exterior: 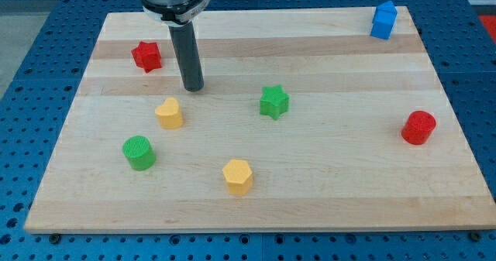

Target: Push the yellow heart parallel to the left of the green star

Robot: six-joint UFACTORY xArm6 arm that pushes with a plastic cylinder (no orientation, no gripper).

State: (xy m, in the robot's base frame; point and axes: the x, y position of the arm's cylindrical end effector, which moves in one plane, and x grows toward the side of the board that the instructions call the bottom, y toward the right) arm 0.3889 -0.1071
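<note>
my tip (193,87) rests on the worktop (325,191), just beyond the yellow heart (169,113), apart; green star (273,101) well right. no pincer fitted.

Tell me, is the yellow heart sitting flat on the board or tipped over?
Flat. The yellow heart shows its heart-shaped top face upward, resting on the board. My tip sits just above and right of it, apart.
</note>
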